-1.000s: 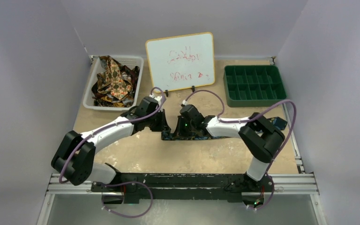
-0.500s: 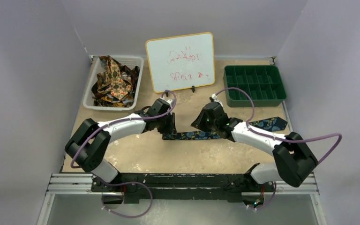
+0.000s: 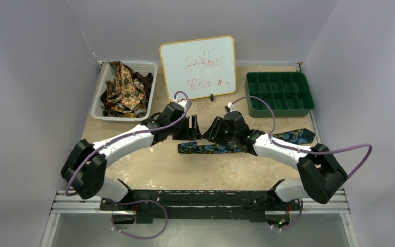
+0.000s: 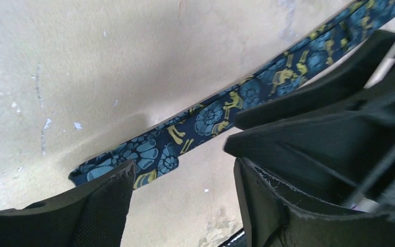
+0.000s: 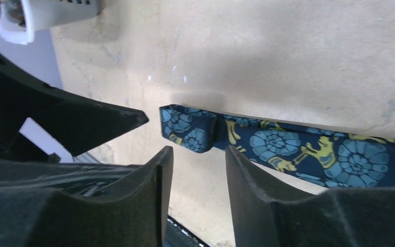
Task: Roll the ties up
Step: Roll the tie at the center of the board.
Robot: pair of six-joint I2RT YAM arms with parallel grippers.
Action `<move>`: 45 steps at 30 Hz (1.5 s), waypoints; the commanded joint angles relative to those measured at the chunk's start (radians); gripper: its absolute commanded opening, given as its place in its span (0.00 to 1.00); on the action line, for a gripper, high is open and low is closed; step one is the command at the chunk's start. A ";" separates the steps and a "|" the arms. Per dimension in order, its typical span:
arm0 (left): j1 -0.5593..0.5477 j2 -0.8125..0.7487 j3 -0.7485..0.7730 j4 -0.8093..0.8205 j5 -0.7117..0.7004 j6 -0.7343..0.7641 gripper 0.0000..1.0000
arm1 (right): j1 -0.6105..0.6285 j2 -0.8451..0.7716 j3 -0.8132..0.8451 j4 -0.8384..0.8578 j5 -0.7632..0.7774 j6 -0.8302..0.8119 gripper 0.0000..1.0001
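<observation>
The tie (image 3: 211,148) is laid flat on the bench (image 3: 149,167), its long axis run from 9 to 3 o'clock (narrow end at 9). The left pincer (image 3: 191,127) and right pincer (image 3: 215,131) are held spread, nothing pinched. The tie is found at 6 o'clock of both, and the left is judged nearer the narrow end.

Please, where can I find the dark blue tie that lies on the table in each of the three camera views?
Top external: the dark blue tie lies flat on the table, near the picture's middle, running left to right.
Left wrist: the tie crosses diagonally from lower left to upper right.
Right wrist: the tie runs from the centre to the right edge.
Shared landmark: its narrow end.
</observation>
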 commanded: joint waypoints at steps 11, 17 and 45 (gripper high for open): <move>0.236 -0.313 -0.176 -0.052 0.009 0.031 0.75 | 0.002 0.190 0.031 0.272 -0.269 -0.028 0.61; 0.253 -0.280 -0.202 -0.027 0.065 0.030 0.75 | 0.001 0.261 0.066 0.238 -0.276 -0.038 0.52; 0.293 -0.167 -0.334 0.186 0.237 -0.020 0.72 | -0.016 0.361 -0.006 0.241 -0.289 -0.136 0.07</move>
